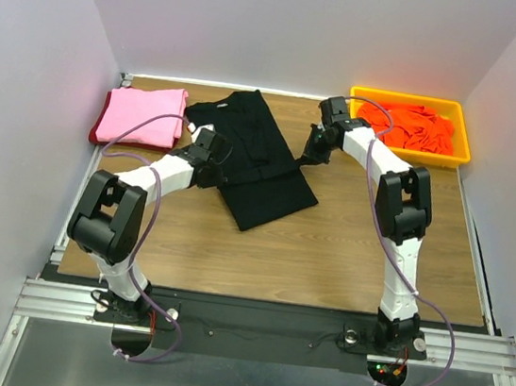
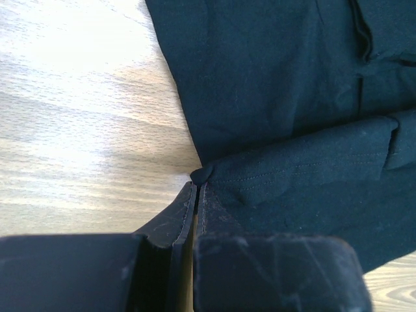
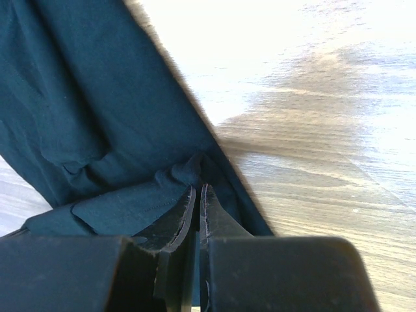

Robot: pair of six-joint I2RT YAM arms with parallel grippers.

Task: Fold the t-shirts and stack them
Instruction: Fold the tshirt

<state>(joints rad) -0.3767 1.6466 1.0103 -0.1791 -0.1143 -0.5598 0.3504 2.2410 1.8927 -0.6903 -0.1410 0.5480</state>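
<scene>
A black t-shirt (image 1: 260,163) lies partly folded on the wooden table, running diagonally from the back centre towards the middle. My left gripper (image 1: 215,156) is at its left edge, and in the left wrist view it (image 2: 196,186) is shut on a hemmed fold of the black t-shirt (image 2: 273,84). My right gripper (image 1: 312,153) is at the shirt's right edge. In the right wrist view it (image 3: 198,189) is shut on a bunched edge of the black t-shirt (image 3: 84,97). A folded pink t-shirt (image 1: 141,113) lies at the back left on a dark red one (image 1: 96,130). Orange t-shirts (image 1: 417,127) fill the tray.
A yellow plastic tray (image 1: 463,136) stands at the back right corner. White walls close in the table (image 1: 327,250) on the left, back and right. Bare wood shows in front of the black shirt.
</scene>
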